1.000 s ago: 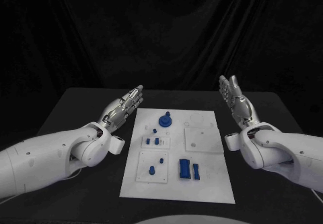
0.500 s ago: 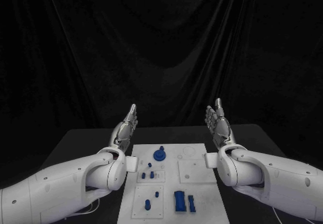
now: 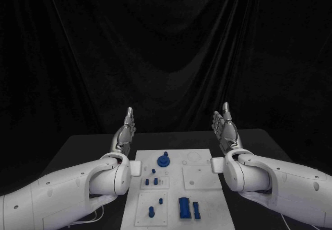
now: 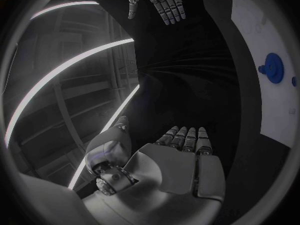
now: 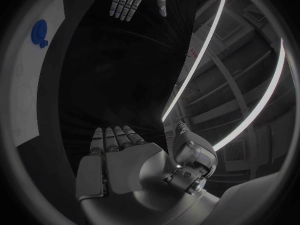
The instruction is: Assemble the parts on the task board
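Since a moment ago the left hand point(image 3: 124, 135) has lifted slightly. Both hands, right hand point(image 3: 227, 130) too, hold nothing, fingers straight. Lower toward the board point(image 3: 207, 203), fingers spread over one part point(image 3: 163, 159).

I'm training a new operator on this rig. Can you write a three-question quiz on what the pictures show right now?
1. True or false: the left hand is holding one of the blue parts.
2. Where does the round blue gear-like part sit on the task board? A) at the far end, away from the robot; B) at the near edge; C) off the board, on the black table.
3. Fill in: both hands are raised, one on each side of the board, with fingers pointing ____.

Key
1. False. It holds nothing, and so does the right hand.
2. A.
3. Up.
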